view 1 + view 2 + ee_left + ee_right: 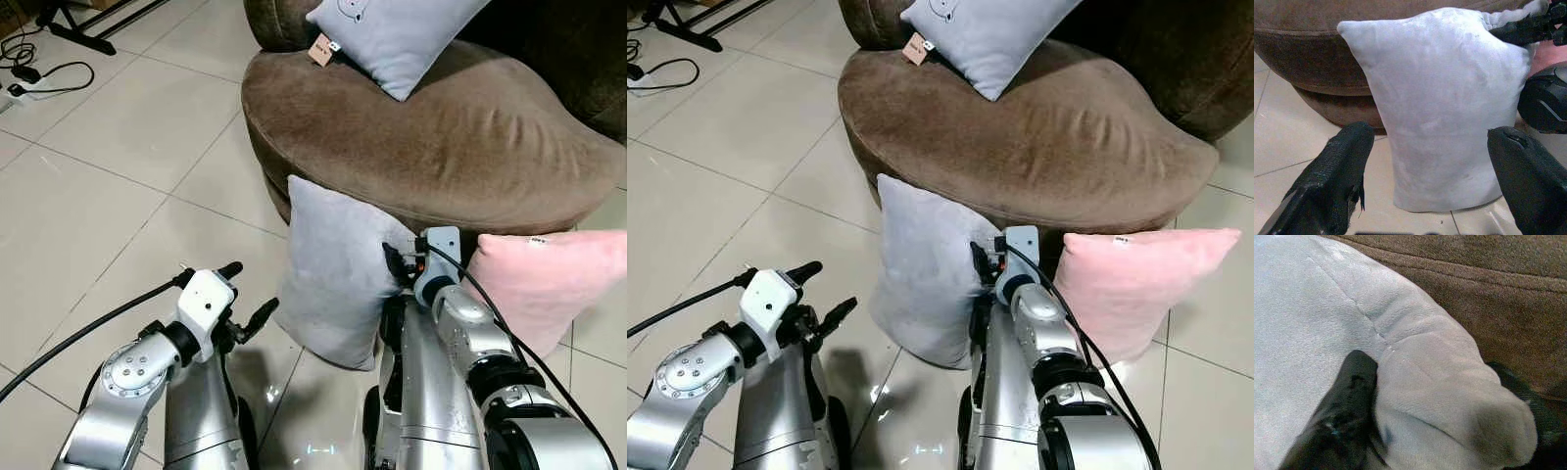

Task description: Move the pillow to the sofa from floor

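We see the pale grey plush pillow [333, 274] standing upright on the glossy beige tiled floor [108, 196], its back leaning against the front edge of the brown velvet sofa seat [441, 137]. Our right claw [400, 266] is at the pillow's upper right corner, fingers closed on a bunched fold of the fabric; in the right wrist view one black finger [1347, 396] presses into the grey cloth with the corner puckered around it, brown sofa right behind. Our left claw [245, 299] hangs just left of the pillow's lower half, not touching it, fingers spread wide; the left wrist view looks between both black fingers [1337, 171] straight at the pillow face, nothing between them. A pink plush pillow [549, 284] also stands on the floor, just right of our right arm, leaning on the same sofa front, apart from the grey one. A second light grey square pillow with a small printed face and a brown tag [392, 39] already lies on the sofa seat, tilted against the backrest. Far left on the floor: a black cable with a white power strip [29, 78] and black stand legs [78, 24], well away from the pillows. The grey pillow's bottom edge sits on the tiles, reflection visible below it.
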Controlling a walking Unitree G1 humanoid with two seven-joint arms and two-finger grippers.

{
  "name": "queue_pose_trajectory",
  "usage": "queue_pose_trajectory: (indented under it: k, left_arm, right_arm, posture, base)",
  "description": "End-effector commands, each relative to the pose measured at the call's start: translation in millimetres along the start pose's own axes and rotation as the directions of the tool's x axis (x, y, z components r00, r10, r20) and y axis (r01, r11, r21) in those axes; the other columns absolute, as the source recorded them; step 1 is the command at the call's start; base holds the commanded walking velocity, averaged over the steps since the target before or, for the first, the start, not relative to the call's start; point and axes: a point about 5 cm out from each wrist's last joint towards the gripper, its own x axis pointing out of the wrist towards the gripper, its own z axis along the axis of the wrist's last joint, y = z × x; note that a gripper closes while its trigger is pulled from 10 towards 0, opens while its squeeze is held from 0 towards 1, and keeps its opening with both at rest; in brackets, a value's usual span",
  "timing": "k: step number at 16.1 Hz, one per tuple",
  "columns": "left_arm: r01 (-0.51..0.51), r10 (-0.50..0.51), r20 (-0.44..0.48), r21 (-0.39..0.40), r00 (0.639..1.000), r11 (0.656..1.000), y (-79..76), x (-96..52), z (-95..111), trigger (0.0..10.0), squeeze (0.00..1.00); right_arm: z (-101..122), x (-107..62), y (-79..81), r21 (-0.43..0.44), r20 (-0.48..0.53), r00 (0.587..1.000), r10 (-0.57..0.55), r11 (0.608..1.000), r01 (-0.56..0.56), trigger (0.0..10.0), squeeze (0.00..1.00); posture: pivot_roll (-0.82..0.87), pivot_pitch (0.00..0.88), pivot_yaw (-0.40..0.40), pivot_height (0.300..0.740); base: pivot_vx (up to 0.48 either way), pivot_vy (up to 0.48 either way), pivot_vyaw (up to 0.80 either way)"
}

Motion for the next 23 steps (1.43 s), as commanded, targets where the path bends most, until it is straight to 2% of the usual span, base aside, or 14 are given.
queue_pose_trajectory:
  k: [1,12,15,20,21,23]
  left_arm:
    - [0.023,-0.023,-0.017,-0.004,1.0,1.0,-4.3,-2.2,-1.8,10.0,0.2]
    - [0.017,-0.017,-0.023,-0.002,1.0,1.0,-1.4,2.1,-3.2,10.0,0.19]
    - [-0.009,0.009,-0.017,-0.007,1.0,1.0,0.5,4.2,-3.6,10.0,0.19]
    - [-0.101,0.102,0.033,-0.028,0.994,0.995,8.0,10.6,0.4,10.0,0.2]
    - [-0.109,0.11,0.038,-0.026,0.993,0.994,9.1,11.8,1.2,10.0,0.19]
    - [-0.184,0.186,0.089,-0.031,0.979,0.982,15.0,15.8,9.0,10.0,0.2]
  right_arm:
    - [-9.8,-3.1,1.7,0.009,-0.029,0.999,0.014,1.0,-0.013,0.0,0.0]
    - [-8.0,-3.3,6.1,0.015,0.004,0.999,0.04,0.999,-0.04,0.0,0.0]
    - [-10.6,-9.7,10.2,0.059,0.042,0.998,0.043,0.997,-0.045,0.0,0.0]
    - [-11.2,-32.2,28.3,0.142,0.13,0.989,0.068,0.986,-0.086,0.0,0.0]
    - [-8.4,-33.4,29.6,0.156,0.143,0.988,0.063,0.984,-0.085,0.0,0.0]
    - [19.4,-42.9,33.4,0.243,0.254,0.967,0.033,0.965,-0.097,0.0,0.0]
  posture:
    - [0.05,0.225,0.011,0.421]
    - [0.04,0.186,0.013,0.421]
    - [0.04,0.142,0.003,0.421]
    - [0.02,0.046,-0.014,0.421]
    - [0.02,0.042,-0.014,0.421]
    - [0.01,0.003,-0.008,0.421]
  base:
    - [0.0,0.0,0.0]
    - [0.0,0.0,0.0]
    - [0.0,0.0,0.0]
    - [0.0,0.0,0.0]
    - [0.0,0.0,0.0]
    - [0.0,0.0,0.0]
